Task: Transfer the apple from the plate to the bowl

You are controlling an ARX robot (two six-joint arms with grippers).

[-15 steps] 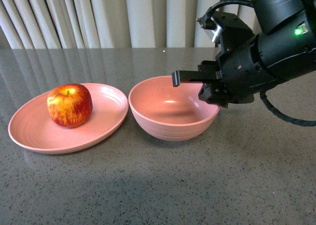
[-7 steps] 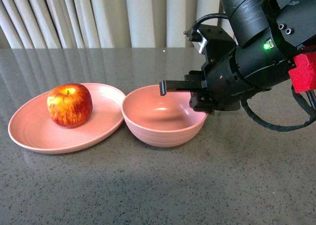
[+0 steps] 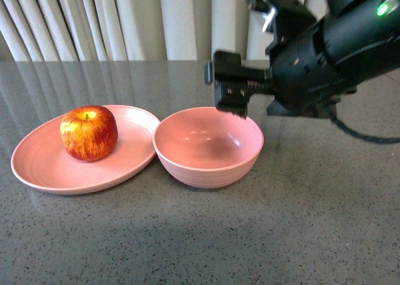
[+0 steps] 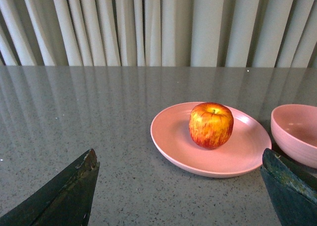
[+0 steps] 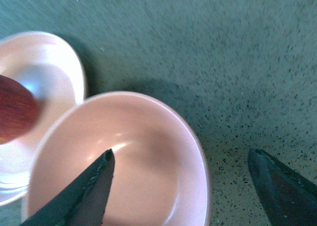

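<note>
The red apple (image 3: 88, 133) sits upright on the shallow pink plate (image 3: 44, 172) at the left. The deep pink bowl (image 3: 208, 147) stands empty just right of the plate, its rim touching or nearly touching the plate's. My right gripper (image 3: 226, 91) is open and empty, hovering above the bowl's far rim. In the right wrist view the right gripper (image 5: 181, 151) spans the bowl's (image 5: 124, 161) edge, with the plate (image 5: 44, 67) and part of the apple (image 5: 15, 114) beyond. My left gripper (image 4: 178, 156) is open, low and short of the plate (image 4: 173, 141), facing the apple (image 4: 211, 125) and bowl (image 4: 297, 132).
Everything stands on a grey speckled tabletop (image 3: 200, 235). Pale curtains (image 3: 125, 22) hang behind its far edge. The right arm's dark body (image 3: 331, 54) and cable fill the upper right of the front view.
The bowl slid left up against the plate. My right gripper then rose from the bowl's right rim and now hovers higher above its far rim. The apple has not moved.
</note>
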